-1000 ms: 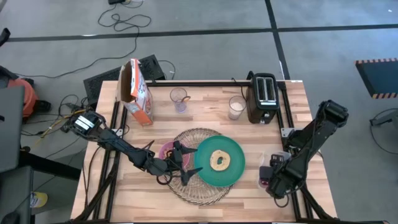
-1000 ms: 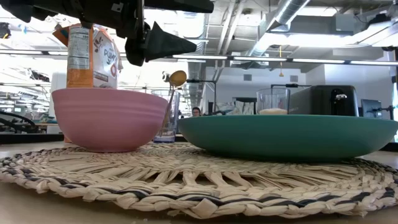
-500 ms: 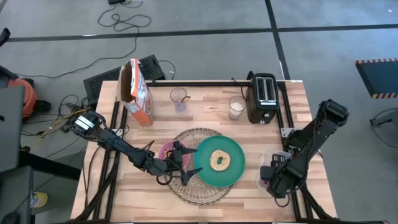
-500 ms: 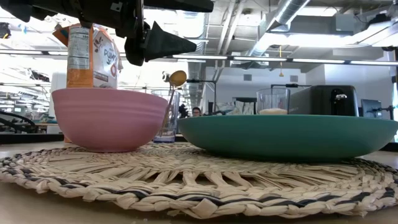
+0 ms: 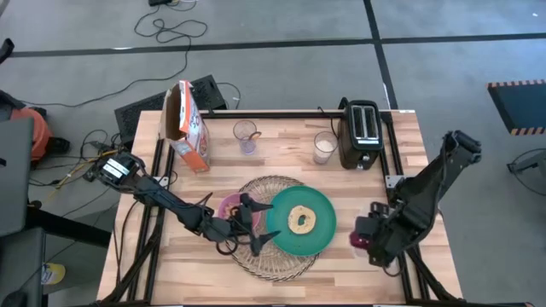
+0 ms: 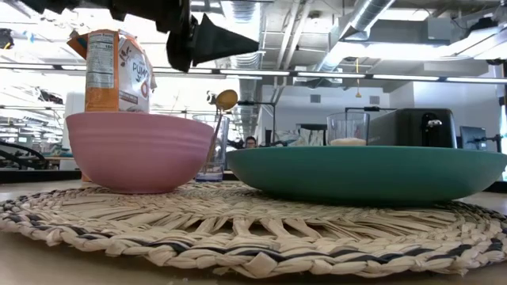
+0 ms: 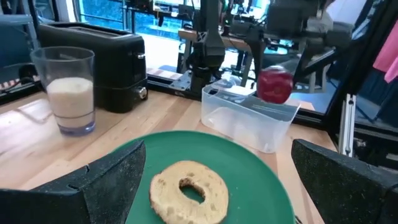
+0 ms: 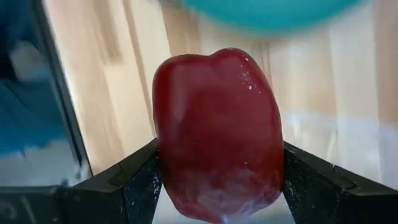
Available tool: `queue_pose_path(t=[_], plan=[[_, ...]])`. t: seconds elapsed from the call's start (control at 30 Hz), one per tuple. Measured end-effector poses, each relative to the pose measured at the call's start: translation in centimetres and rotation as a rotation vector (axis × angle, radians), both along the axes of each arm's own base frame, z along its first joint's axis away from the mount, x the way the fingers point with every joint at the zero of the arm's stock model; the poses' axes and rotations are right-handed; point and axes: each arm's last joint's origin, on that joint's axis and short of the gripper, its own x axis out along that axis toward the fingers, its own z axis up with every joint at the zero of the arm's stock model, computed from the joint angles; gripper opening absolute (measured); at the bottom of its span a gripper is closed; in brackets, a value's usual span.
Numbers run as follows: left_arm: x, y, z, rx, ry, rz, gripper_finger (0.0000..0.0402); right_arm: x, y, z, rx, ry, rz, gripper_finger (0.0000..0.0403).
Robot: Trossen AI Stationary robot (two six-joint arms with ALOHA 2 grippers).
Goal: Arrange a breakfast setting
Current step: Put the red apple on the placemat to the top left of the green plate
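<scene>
A round wicker mat (image 5: 273,256) carries a small pink bowl (image 5: 230,206) and a teal plate (image 5: 322,234) with a bread ring (image 5: 301,220) lying on it. A gold spoon (image 6: 226,100) stands in a glass (image 5: 246,136) at the far side. My left gripper (image 5: 254,223) hovers open and empty over the mat, between bowl and plate. My right gripper (image 5: 363,240) is shut on a dark-red fruit (image 8: 217,130) at the table's right edge, just above the clear tub (image 7: 249,118). My right gripper pinches the dark-red fruit by its two opposite sides (image 8: 163,155) between its two fingers (image 8: 134,183). The fingers come from above, pointing down. The fruit (image 7: 273,85) hangs below the gripper, clear of the tub and the table.
A black toaster (image 5: 360,132) and a glass of milk (image 5: 323,147) stand at the far right. A cereal box (image 5: 186,126) stands at the far left. Bare wood lies between the plate and the tub.
My right gripper has risen with the dark-red fruit, lifting it out of the clear tub, and has shifted a little toward the plate. My left gripper has risen a little over the mat and stays open.
</scene>
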Motion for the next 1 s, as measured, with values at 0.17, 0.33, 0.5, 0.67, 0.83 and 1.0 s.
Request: queue_pose_path(t=[0.17, 0.33, 0.5, 0.67, 0.83, 1.0], plan=[[1.2, -0.7, 1.3, 0.025, 0.058, -0.027, 0.0387, 2.4, -0.6, -0.1, -0.045, -0.133, 0.039, 0.0299], [3.2, -1.6, 2.3, 0.049, 0.151, -0.039, 0.0387, 5.5, -0.6, -1.3, -0.084, -0.206, 0.121, 0.0299], [5.3, -2.4, 2.3, 0.074, 0.203, -0.063, 0.0387, 8.4, -0.8, -2.3, -0.097, -0.286, 0.180, 0.0299], [7.6, -3.4, 1.8, 0.135, 0.212, -0.070, 0.0387, 10.4, -1.5, -2.7, -0.109, -0.363, 0.187, 0.0299], [9.5, -4.1, 1.0, 0.176, 0.228, -0.070, 0.0387, 11.3, -1.7, -2.6, -0.107, -0.411, 0.209, 0.0298], [10.5, -3.7, -0.1, 0.160, 0.287, -0.037, 0.0387, 11.5, -1.4, -2.7, -0.091, -0.427, 0.228, 0.0298]])
